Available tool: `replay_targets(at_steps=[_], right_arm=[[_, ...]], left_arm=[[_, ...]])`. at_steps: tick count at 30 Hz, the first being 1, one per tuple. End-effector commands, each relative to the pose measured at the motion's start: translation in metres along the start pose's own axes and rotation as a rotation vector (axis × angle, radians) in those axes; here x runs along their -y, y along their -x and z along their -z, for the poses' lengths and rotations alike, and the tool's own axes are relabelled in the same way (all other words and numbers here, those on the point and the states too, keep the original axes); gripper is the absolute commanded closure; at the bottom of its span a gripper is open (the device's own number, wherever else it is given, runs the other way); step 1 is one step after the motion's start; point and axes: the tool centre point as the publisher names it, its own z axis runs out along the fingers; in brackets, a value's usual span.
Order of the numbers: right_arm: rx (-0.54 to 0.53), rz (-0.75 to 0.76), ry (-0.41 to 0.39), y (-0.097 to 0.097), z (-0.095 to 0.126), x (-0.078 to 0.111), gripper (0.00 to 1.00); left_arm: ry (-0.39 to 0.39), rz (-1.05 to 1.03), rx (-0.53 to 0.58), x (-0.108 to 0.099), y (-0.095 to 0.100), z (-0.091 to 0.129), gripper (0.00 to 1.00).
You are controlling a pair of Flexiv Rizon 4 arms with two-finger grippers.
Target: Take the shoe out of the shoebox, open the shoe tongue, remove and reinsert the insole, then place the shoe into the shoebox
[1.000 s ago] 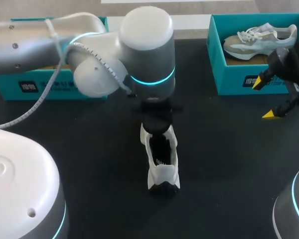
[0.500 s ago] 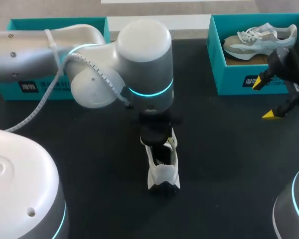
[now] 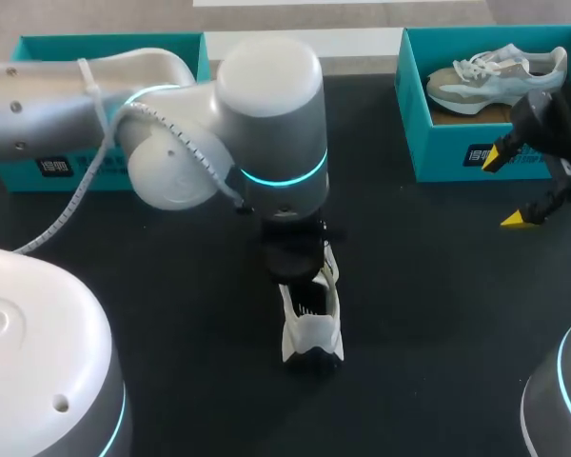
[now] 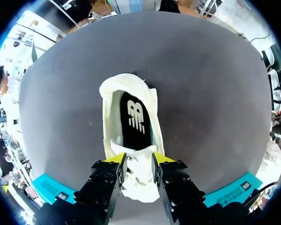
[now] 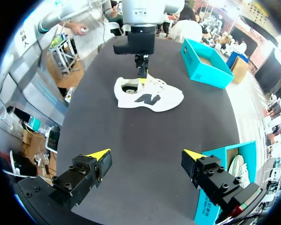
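A white shoe lies mid-table, its heel toward the near edge. Seen from the left wrist, the shoe gapes, showing its black insole. My left gripper stands over the shoe's front, and its yellow fingertips press the white tongue from both sides. In the head view my left gripper is mostly hidden under its wrist. My right gripper hangs open and holds nothing, in front of the right shoebox. The right wrist view shows the shoe well ahead of my right gripper.
The right teal shoebox holds a second, grey-and-white shoe. Another teal shoebox stands at the back left, partly behind my left arm. Black tabletop lies bare around the shoe.
My left arm has shifted slightly toward the near edge, and its fingers have drawn closer together on the tongue. The right arm has not moved.
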Motion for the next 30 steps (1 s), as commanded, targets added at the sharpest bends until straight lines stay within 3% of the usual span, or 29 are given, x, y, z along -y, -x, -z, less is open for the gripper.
replay_targets(at_steps=[1,5,11,12,13,30], right_arm=[[-0.001,0.0,-0.002,0.001,-0.001,0.0,0.0],[-0.001,0.0,-0.002,0.001,-0.001,0.0,0.0],[-0.001,0.0,-0.002,0.001,-0.001,0.0,0.0],[-0.001,0.0,-0.002,0.001,-0.001,0.0,0.0],[-0.001,0.0,-0.002,0.001,-0.001,0.0,0.0],[-0.001,0.0,-0.002,0.001,-0.001,0.0,0.0]], left_arm=[[0.004,0.012,0.0,0.005,0.001,-0.004,0.65],[-0.013,0.109,-0.001,0.006,-0.003,0.011,0.66],[-0.028,0.492,-0.046,0.006,-0.012,0.039,0.62],[-0.039,0.535,-0.028,0.007,-0.014,0.043,0.45],[-0.039,0.535,-0.028,0.007,-0.014,0.043,0.0],[-0.039,0.535,-0.028,0.007,-0.014,0.043,0.0]])
